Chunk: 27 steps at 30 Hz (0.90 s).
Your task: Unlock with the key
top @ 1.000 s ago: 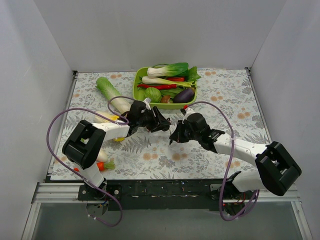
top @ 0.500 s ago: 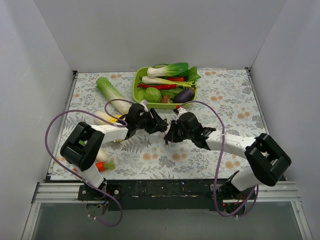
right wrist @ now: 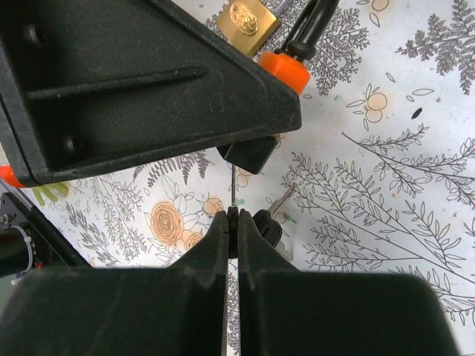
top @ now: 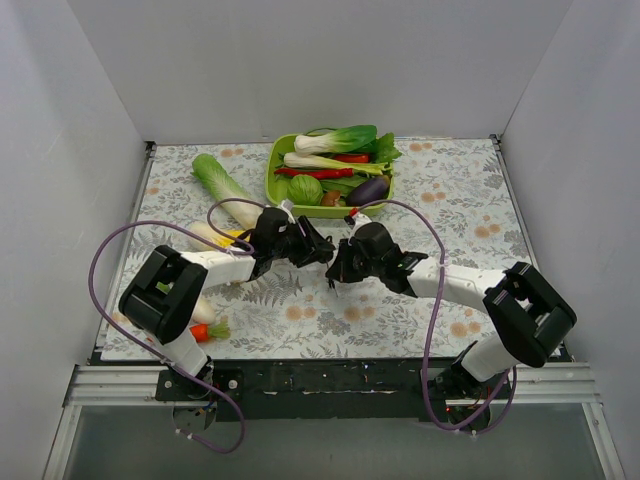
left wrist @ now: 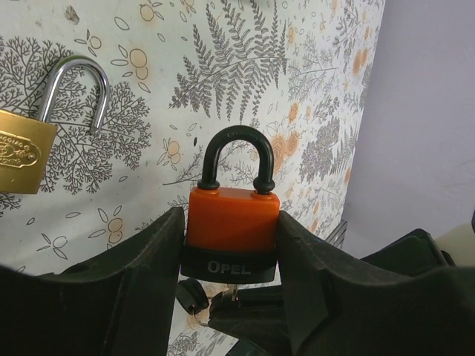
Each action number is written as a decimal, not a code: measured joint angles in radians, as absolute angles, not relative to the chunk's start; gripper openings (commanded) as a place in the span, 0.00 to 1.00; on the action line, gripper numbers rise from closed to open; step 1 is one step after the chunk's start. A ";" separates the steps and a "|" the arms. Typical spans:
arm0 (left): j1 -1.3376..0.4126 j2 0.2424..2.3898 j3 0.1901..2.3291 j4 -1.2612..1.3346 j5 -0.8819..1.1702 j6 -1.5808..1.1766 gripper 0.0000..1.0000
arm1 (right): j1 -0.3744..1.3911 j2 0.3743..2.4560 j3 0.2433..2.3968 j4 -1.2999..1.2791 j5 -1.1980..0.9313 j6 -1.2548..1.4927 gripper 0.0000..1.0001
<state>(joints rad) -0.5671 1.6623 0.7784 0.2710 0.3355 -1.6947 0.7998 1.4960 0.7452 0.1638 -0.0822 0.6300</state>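
Right gripper (right wrist: 232, 219) is clenched on the tiny black-headed key with a thin silver blade (right wrist: 233, 185). The blade points at the black base of the orange-and-black padlock (left wrist: 232, 219), tip just beneath it. Left gripper (left wrist: 230, 236) grasps that padlock by its sides. The black shackle (left wrist: 231, 144) is seated at both ends, so not unlocked.

Judgement: lock held and key presented. Left to do: seat the blade (entry cannot be confirmed), turn, free the shackle. The brass padlock (left wrist: 18, 152) lies beside the orange one.

Robot lab test booth: 3 white panel walls (top: 300, 70), floral tablecloth (top: 460, 190), plastic vegetables (top: 340, 138) in green tray (top: 272, 172).
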 measured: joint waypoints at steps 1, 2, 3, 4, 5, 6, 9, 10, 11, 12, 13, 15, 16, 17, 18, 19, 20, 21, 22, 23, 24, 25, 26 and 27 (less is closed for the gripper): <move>-0.567 1.660 0.778 0.272 0.331 -1.695 0.00 | 0.800 1.497 0.749 0.163 -0.080 0.630 0.01; -0.567 1.657 0.778 0.273 0.327 -1.695 0.00 | 0.800 1.499 0.752 0.162 -0.078 0.630 0.01; -0.567 1.655 0.778 0.274 0.324 -1.695 0.00 | 0.800 1.500 0.756 0.160 -0.076 0.631 0.01; -0.568 1.654 0.778 0.276 0.324 -1.695 0.00 | 0.800 1.505 0.762 0.160 -0.073 0.632 0.01; -0.570 1.653 0.778 0.277 0.320 -1.695 0.00 | 0.800 1.511 0.768 0.158 -0.072 0.633 0.01; -0.572 1.653 0.778 0.280 0.315 -1.695 0.00 | 0.800 1.518 0.775 0.155 -0.072 0.633 0.01; -0.573 1.647 0.775 0.281 0.295 -1.695 0.00 | 0.801 1.531 0.786 0.152 -0.067 0.634 0.01; -0.574 1.645 0.774 0.281 0.293 -1.695 0.00 | 0.802 1.533 0.786 0.152 -0.066 0.635 0.01; -0.574 1.641 0.774 0.281 0.290 -1.695 0.00 | 0.802 1.533 0.786 0.152 -0.065 0.637 0.01; -0.574 1.638 0.773 0.282 0.285 -1.695 0.00 | 0.802 1.533 0.787 0.152 -0.061 0.640 0.01; -0.574 1.636 0.773 0.282 0.281 -1.695 0.00 | 0.803 1.533 0.788 0.152 -0.054 0.641 0.01; -0.574 1.633 0.773 0.283 0.273 -1.695 0.00 | 0.803 1.533 0.788 0.151 -0.044 0.646 0.01; -0.574 1.632 0.773 0.284 0.271 -1.695 0.00 | 0.803 1.533 0.788 0.151 -0.040 0.648 0.01; -0.574 1.632 0.773 0.285 0.269 -1.694 0.00 | 0.804 1.533 0.788 0.151 -0.035 0.651 0.01; -0.574 1.632 0.773 0.286 0.267 -1.694 0.00 | 0.804 1.533 0.787 0.151 -0.032 0.652 0.01; -0.574 1.632 0.773 0.286 0.266 -1.694 0.00 | 0.804 1.533 0.787 0.150 -0.029 0.652 0.01; -0.574 1.632 0.773 0.287 0.265 -1.695 0.00 | 0.805 1.532 0.787 0.150 -0.026 0.652 0.01; -0.574 1.632 0.773 0.289 0.263 -1.695 0.00 | 0.805 1.532 0.787 0.150 -0.024 0.652 0.01; -0.574 1.632 0.773 0.290 0.262 -1.695 0.00 | 0.805 1.531 0.787 0.150 -0.021 0.653 0.01; -0.574 1.632 0.773 0.292 0.262 -1.695 0.00 | 0.805 1.530 0.787 0.150 -0.019 0.653 0.01; -0.574 1.632 0.773 0.293 0.262 -1.695 0.00 | 0.805 1.529 0.787 0.150 -0.017 0.653 0.01; -0.574 1.632 0.773 0.294 0.261 -1.695 0.00 | 0.805 1.526 0.787 0.150 -0.014 0.653 0.01; -0.574 1.632 0.773 0.297 0.261 -1.695 0.00 | 0.805 1.525 0.787 0.150 -0.012 0.652 0.01; -0.574 1.632 0.773 0.300 0.261 -1.695 0.00 | 0.805 1.523 0.787 0.150 -0.009 0.652 0.01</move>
<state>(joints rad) -0.5743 1.6321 0.7731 0.3000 0.2607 -1.6955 0.8047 1.5230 0.7872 0.1501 -0.0093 0.6521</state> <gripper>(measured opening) 0.476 0.043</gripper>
